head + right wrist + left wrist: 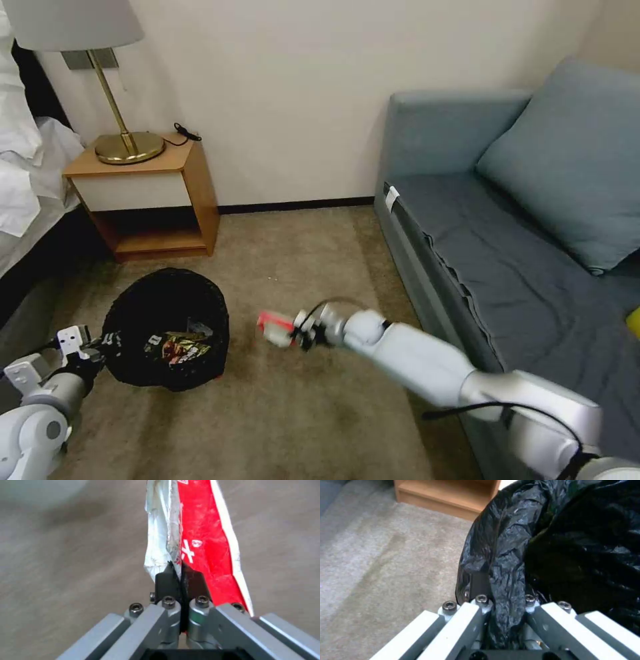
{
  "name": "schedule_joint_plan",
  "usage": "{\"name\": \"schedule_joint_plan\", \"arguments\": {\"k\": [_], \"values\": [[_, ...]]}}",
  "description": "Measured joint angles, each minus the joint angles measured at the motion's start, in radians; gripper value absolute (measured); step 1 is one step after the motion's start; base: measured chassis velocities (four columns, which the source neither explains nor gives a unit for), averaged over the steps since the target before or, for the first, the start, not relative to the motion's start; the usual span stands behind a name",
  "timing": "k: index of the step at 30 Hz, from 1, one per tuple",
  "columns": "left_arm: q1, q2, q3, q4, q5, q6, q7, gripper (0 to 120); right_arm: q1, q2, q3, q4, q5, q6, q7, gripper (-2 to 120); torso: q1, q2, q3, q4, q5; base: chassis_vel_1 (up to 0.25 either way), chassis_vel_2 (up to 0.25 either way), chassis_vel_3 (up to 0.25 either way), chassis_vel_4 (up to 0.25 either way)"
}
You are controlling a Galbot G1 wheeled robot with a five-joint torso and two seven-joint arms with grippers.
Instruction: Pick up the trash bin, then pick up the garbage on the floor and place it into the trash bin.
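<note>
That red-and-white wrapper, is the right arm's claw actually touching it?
Touching. In the right wrist view the right gripper has its fingers pressed together on the red-white wrapper, pinching its lower edge.

- Arms: smooth white/light-grey shells, rounded joints; black cable along right arm (427, 363), lower right of frame.
- Right gripper (181, 573): grey bars, black pads, dark hex screws.
- Left gripper (501, 597): same build.
</note>
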Motion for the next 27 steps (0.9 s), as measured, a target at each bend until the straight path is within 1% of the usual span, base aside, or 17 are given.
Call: {"name": "schedule_joint_plan", "arguments": {"k": [5,6,8,9,10,11,13,15,16,18,20,21,24,27], "values": [[-0.015,0.007,0.041,0.000,0.000,0.004,-0.006,2,0.061,-0.131,0.111,0.154,0.051,-0.029,0.065,0,0.000,0.000,0.000,-0.0003,-0.0002,0.000,0.000,0.000,0.000],[-0.015,0.007,0.041,0.000,0.000,0.004,-0.006,2,0.061,-0.131,0.111,0.154,0.051,-0.029,0.065,0,0.000,0.000,0.000,-0.0003,-0.0002,0.000,0.000,0.000,0.000],[-0.022,0.008,0.059,-0.001,-0.001,0.008,-0.010,2,0.086,-0.175,0.140,0.252,0.093,-0.044,0.090,0,0.000,0.000,0.000,-0.0004,0.0001,0.000,0.000,0.000,0.000],[-0.023,0.008,0.065,-0.002,-0.002,0.010,-0.011,2,0.092,-0.185,0.143,0.276,0.106,-0.048,0.095,0,0.000,0.000,0.000,-0.0002,-0.0001,0.000,0.000,0.000,0.000],[-0.027,0.007,0.078,-0.004,-0.003,0.014,-0.014,2,0.111,-0.216,0.145,0.352,0.150,-0.060,0.112,0,0.000,0.000,0.000,-0.0002,-0.0005,0.000,0.000,0.000,0.000],[-0.027,0.007,0.078,-0.004,-0.003,0.014,-0.014,2,0.111,-0.216,0.145,0.352,0.150,-0.060,0.112,0,0.000,0.000,0.000,-0.0002,-0.0005,0.000,0.000,0.000,0.000],[-0.031,0.005,0.095,-0.007,-0.003,0.018,-0.018,2,0.129,-0.243,0.125,0.455,0.193,-0.072,0.128,0,0.000,0.000,0.000,-0.0002,0.0000,0.000,0.000,0.000,0.000],[-0.037,0.000,0.115,-0.010,-0.003,0.021,-0.022,2,0.149,-0.263,0.078,0.569,0.238,-0.086,0.153,0,0.000,0.000,0.000,-0.0001,-0.0005,0.000,0.000,0.000,0.000],[-0.037,0.000,0.115,-0.010,-0.003,0.021,-0.022,2,0.149,-0.263,0.078,0.569,0.238,-0.086,0.153,0,0.000,0.000,0.000,-0.0001,-0.0005,0.000,0.000,0.000,0.000],[-0.038,-0.005,0.128,-0.015,-0.004,0.026,-0.026,2,0.160,-0.267,0.030,0.663,0.259,-0.099,0.168,0,0.000,0.000,0.000,0.0000,-0.0003,0.000,0.000,0.000,0.000],[-0.037,-0.010,0.140,-0.021,-0.003,0.028,-0.028,2,0.169,-0.259,-0.006,0.727,0.274,-0.113,0.183,0,0.000,0.000,0.000,0.0001,-0.0004,0.000,0.000,0.000,0.000],[-0.037,-0.010,0.140,-0.021,-0.003,0.028,-0.028,2,0.169,-0.259,-0.006,0.727,0.274,-0.113,0.183,0,0.000,0.000,0.000,0.0001,-0.0004,0.000,0.000,0.000,0.000],[-0.035,-0.019,0.154,-0.031,-0.001,0.030,-0.034,2,0.184,-0.237,-0.058,0.783,0.288,-0.133,0.200,0,0.000,0.000,0.000,0.0001,-0.0004,0.000,0.000,0.000,0.000],[-0.033,-0.026,0.161,-0.039,0.001,0.031,-0.037,2,0.201,-0.228,-0.096,0.796,0.289,-0.134,0.200,0,0.000,0.000,0.000,0.0001,-0.0005,0.000,0.000,0.000,0.000]]}}
